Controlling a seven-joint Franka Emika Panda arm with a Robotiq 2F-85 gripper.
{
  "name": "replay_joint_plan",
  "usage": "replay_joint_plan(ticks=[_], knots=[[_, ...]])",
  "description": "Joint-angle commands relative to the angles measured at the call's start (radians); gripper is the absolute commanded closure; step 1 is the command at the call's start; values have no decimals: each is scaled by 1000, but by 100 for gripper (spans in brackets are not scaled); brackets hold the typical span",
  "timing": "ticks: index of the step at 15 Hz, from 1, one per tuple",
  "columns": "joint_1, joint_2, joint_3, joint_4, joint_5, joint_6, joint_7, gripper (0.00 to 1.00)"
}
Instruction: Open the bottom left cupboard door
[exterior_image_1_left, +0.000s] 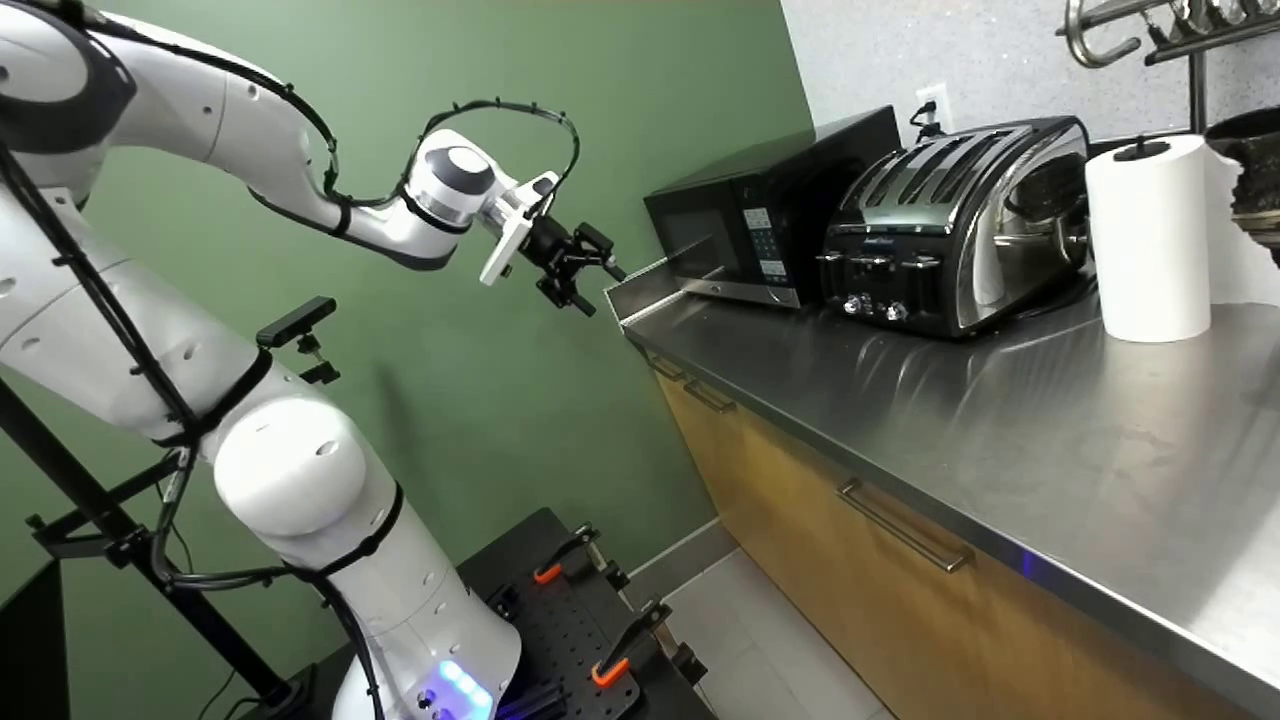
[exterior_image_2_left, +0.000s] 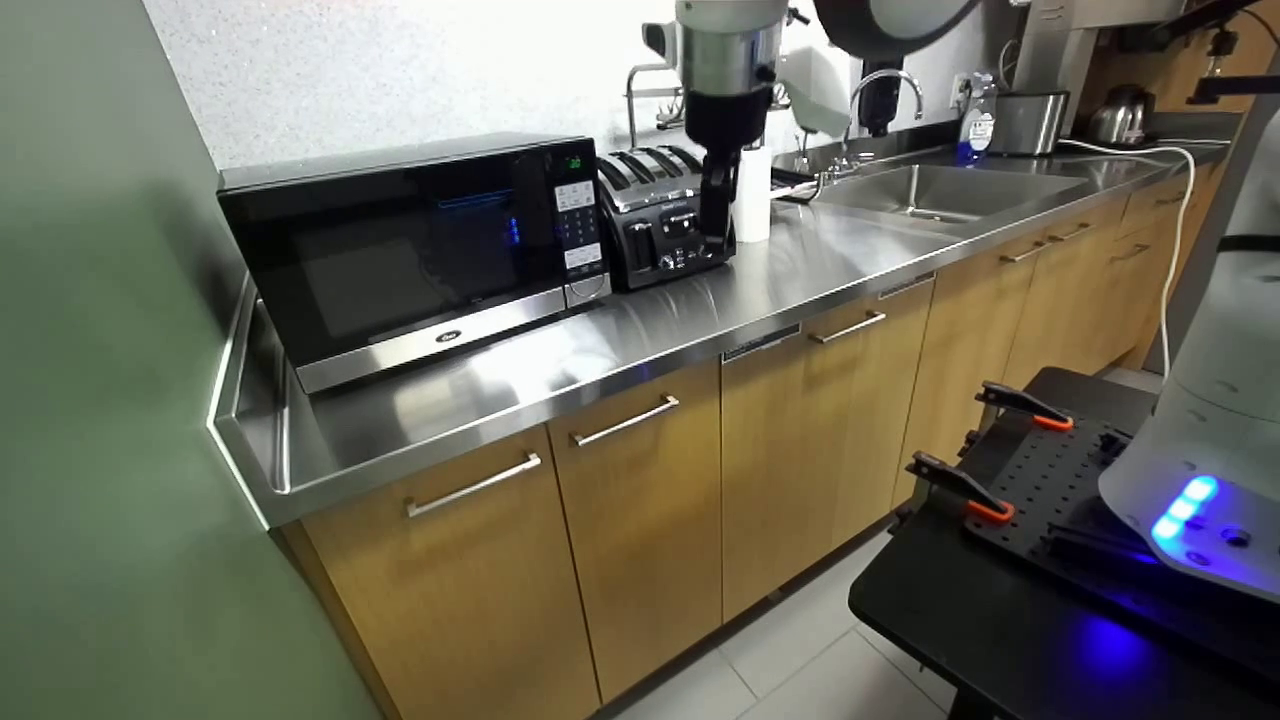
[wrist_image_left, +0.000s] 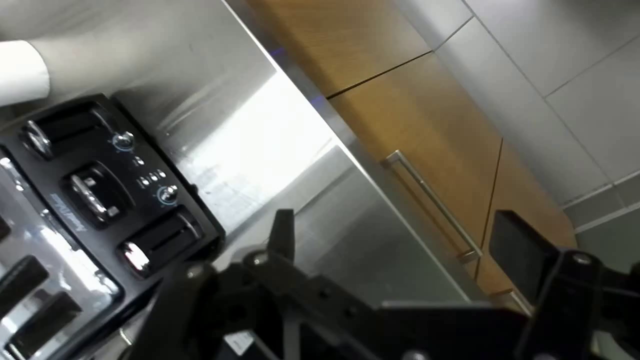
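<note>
Wrist view looks down past the hand (wrist_image_left: 392, 220), whose two fingers (wrist_image_left: 283, 232) stand wide apart, holding nothing. Below are the steel desk (wrist_image_left: 345, 220) and, to the right of its front edge, wood cupboard fronts (wrist_image_left: 420, 120). In an exterior view, the bottom left cupboard door (exterior_image_2_left: 455, 600) is the leftmost panel, close beside the green wall (exterior_image_2_left: 120, 420). It is closed and carries a bar handle (exterior_image_2_left: 475, 485) near its top, just under the desk. Directly to its right is another wood door (exterior_image_2_left: 645, 535) with a similar handle; from the wrist, that second handle shows whole, while the left door is partly covered by a finger. In both exterior views the hand hangs in the air, apart from the door. On the desk, a black microwave (exterior_image_2_left: 420, 260) sits at the left end, with a toaster (exterior_image_2_left: 655, 220) just right of it and an upright white paper roll (exterior_image_1_left: 1150, 240) next along. Farther right, a steel sink (exterior_image_2_left: 980, 195) is set into the desk.
</note>
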Motion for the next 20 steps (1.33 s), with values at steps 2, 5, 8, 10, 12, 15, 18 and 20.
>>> replay_joint_plan(ticks=[2,5,8,10,12,15,18,20], knots=[[60,138,65,13,-149,29,115,0],[95,114,32,2,-108,-1,103,0],[91,108,20,4,-108,-1,102,0],[92,108,19,5,-108,0,102,0],[90,145,48,34,-165,-41,152,0],[122,254,98,74,-317,-99,267,0],[201,409,116,121,-484,-169,419,0],[272,522,97,160,-603,-229,520,0]])
